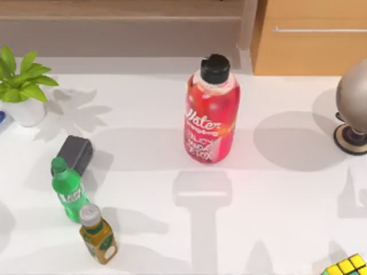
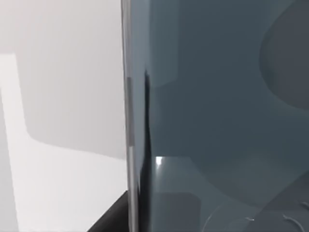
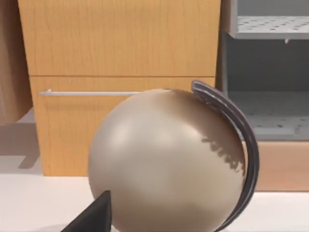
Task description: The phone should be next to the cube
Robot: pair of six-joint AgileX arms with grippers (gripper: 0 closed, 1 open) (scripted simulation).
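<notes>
The phone [image 2: 217, 121] lies nearest, pressed up close to the left wrist camera. Its dark grey-blue face is broad and glossy, its pale silvery edge runs straight across the view, and the white table [image 1: 275, 189] is behind it. I cannot tell which part of the table it is over. A black wedge beside the phone's edge seems to belong to the left gripper [image 2: 113, 217]. I cannot tell whether that claw is apart, together or clamped on the phone.

The cube [image 1: 348, 266] sits in the lower right corner of the top view, cut by the frame's edge, with yellow and green squares showing. A beige globe [image 1: 352, 97] on a dark stand is at the right edge, well above the cube. The right wrist view faces the same globe, with a wooden cabinet [image 3: 120, 72] behind it and the dark tip of the right gripper [image 3: 94, 217] in front. I cannot tell that claw's state either.

A tall red bottle [image 1: 211, 114] with a black cap stands at upper centre. At lower left, a green bottle [image 1: 69, 192] stands just in front of a dark rounded block [image 1: 74, 152]. A small amber bottle [image 1: 98, 235] is near them, lower down. A potted plant [image 1: 23, 86] fills the upper left.
</notes>
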